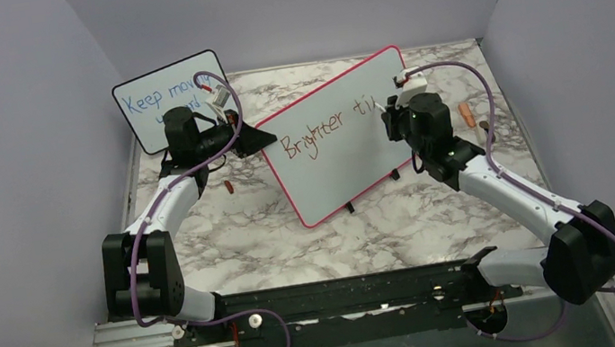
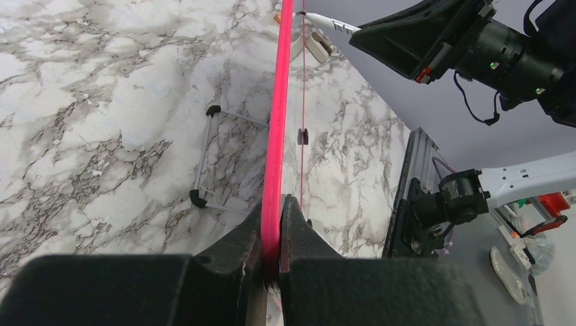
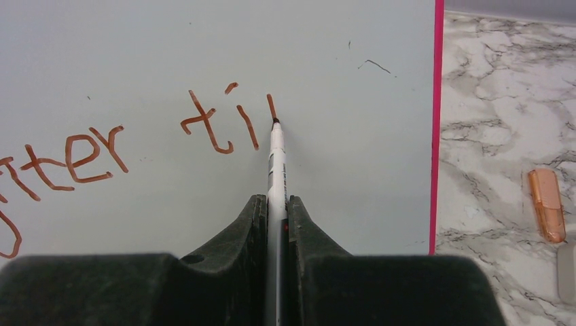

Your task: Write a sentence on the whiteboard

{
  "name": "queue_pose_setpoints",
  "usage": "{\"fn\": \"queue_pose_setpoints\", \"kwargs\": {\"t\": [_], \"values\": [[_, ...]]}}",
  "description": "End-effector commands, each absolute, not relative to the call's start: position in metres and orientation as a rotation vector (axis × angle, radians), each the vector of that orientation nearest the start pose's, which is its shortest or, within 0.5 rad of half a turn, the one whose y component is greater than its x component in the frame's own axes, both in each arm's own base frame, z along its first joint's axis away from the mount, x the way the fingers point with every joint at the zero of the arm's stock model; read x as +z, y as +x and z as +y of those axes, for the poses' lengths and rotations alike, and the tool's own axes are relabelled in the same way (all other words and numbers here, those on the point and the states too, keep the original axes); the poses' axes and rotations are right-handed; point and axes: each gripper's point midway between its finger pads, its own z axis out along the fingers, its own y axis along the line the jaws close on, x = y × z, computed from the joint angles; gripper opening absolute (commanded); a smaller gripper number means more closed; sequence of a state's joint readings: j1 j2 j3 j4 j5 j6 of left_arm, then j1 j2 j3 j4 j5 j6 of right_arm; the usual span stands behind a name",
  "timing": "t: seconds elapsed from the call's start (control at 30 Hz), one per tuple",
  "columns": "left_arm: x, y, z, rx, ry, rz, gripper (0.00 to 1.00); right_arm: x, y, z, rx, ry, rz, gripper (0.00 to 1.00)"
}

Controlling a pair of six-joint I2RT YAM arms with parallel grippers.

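Starting at the near edge of the worktop [image 1: 385, 235], we are seeing both arms reaching away from their bases toward the whiteboard [image 1: 347, 154]. The board is standing on small black feet around the middle of the worktop, leaning back, with its writing face turned toward the near edge. Its long axis is running diagonally, from the near left toward the far right.

The right arm [image 1: 506, 191] is coming in from the near right. Its jaws are clenched on a white marker [image 3: 275, 163], which is pointing straight out from them at the board's face. The marker's tip is touching the surface at the lower end of a short reddish-brown stroke. The sentence [image 3: 204, 125] is reading "Brighter ti" plus that one stroke, and it is running along the board's long axis.

The left arm [image 1: 165, 203] is stretching to the board's left short edge, where its jaws are pinching the pink frame.

Farther off, an orange cap [image 3: 547, 204] is lying flat beside the board's right edge, near the worktop's right edge. A smaller black-framed board [image 1: 171, 97] with blue writing is standing in the far left corner.
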State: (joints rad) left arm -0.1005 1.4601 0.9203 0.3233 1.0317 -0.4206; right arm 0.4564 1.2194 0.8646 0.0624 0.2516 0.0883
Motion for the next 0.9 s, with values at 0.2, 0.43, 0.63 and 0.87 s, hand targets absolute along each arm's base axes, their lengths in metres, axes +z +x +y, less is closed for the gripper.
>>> {"fn": "queue_pose_setpoints", "kwargs": {"t": [0.2,0.43,0.63,0.87], "values": [[0.188,0.356,-0.194,-1.213,0.464,1.915,0.00,0.250,0.397,0.141,0.120,-0.143,1.768,0.01],[0.188,0.356,-0.194,-1.210,0.464,1.916,0.00,0.249,0.397,0.135,0.094,-0.116,1.775,0.01],[0.188,0.356,-0.194,-1.208,0.463,1.916,0.00,0.235,0.391,0.129,0.074,-0.099,1.815,0.01],[0.189,0.356,-0.194,-1.208,0.463,1.915,0.00,0.219,0.381,0.129,0.099,-0.110,1.863,0.01]]}}
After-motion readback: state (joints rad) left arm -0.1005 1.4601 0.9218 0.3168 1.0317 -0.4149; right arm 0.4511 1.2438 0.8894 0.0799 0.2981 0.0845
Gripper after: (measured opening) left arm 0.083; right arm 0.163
